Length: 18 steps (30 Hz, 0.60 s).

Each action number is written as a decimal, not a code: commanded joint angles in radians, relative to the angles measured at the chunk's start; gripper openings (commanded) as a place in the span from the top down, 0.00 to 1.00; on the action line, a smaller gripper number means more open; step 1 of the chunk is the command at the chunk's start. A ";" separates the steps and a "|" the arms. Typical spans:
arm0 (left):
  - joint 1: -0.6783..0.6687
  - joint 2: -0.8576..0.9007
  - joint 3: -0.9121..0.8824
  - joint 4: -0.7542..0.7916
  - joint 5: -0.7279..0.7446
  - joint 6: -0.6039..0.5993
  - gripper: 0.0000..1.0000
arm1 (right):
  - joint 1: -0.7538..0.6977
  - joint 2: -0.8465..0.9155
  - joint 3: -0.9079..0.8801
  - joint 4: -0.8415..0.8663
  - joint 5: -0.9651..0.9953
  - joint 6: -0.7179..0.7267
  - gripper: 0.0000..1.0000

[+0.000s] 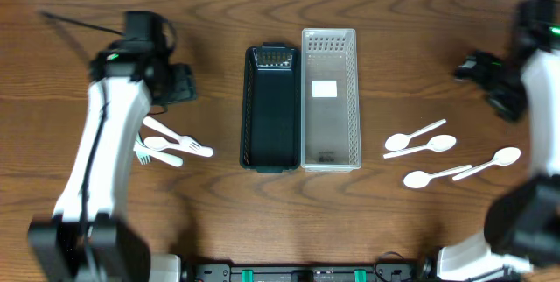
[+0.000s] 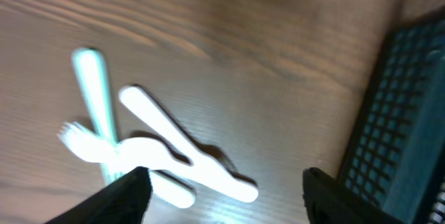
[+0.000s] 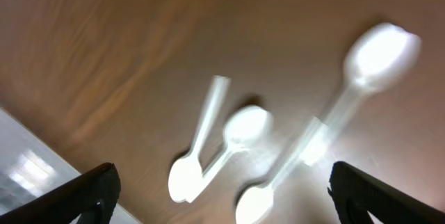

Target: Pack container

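— While the arms hang over it, what is that surface?
— Brown wood-grain table [image 1: 411, 19], wavy streaks, matte. The room beyond it is out of view.
— And the containers?
— 2 long rectangular bins, side by side, long walls touching. The dark container [image 1: 269, 107] is lattice-walled. The pale container [image 1: 330, 98] is perforated plastic with a white label [image 1: 325, 88] on its floor. Both sit between the 2 grippers, long axis running from the robot's side to the far edge.
— The hands?
— The left gripper [image 2: 226, 186] has its fingers spread wide, pinching nothing. White plastic forks [image 2: 188, 158] lie crossed on the wood under its fingertips, and the dark container is off to its right. The right gripper [image 3: 222, 179] is spread even wider and is empty. 4 white spoons [image 3: 247, 125] lie below it, smooth, with rounded bowls, and the pale container is to its left.
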State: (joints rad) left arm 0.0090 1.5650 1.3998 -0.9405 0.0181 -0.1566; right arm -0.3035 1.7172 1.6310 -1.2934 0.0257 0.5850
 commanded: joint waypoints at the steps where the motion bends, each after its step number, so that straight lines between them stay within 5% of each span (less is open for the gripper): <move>1: 0.020 -0.100 0.024 -0.042 -0.011 -0.002 0.23 | -0.074 -0.099 0.003 -0.058 0.055 0.226 0.01; 8: 0.019 -0.192 0.023 -0.121 -0.001 -0.003 0.22 | -0.178 -0.183 -0.211 -0.022 0.075 0.237 0.01; 18: 0.019 -0.186 0.023 -0.125 -0.001 -0.002 0.22 | -0.272 -0.178 -0.563 0.365 0.074 0.157 0.04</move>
State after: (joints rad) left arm 0.0269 1.3731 1.4113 -1.0630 0.0193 -0.1600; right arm -0.5407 1.5455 1.1084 -0.9646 0.0826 0.7654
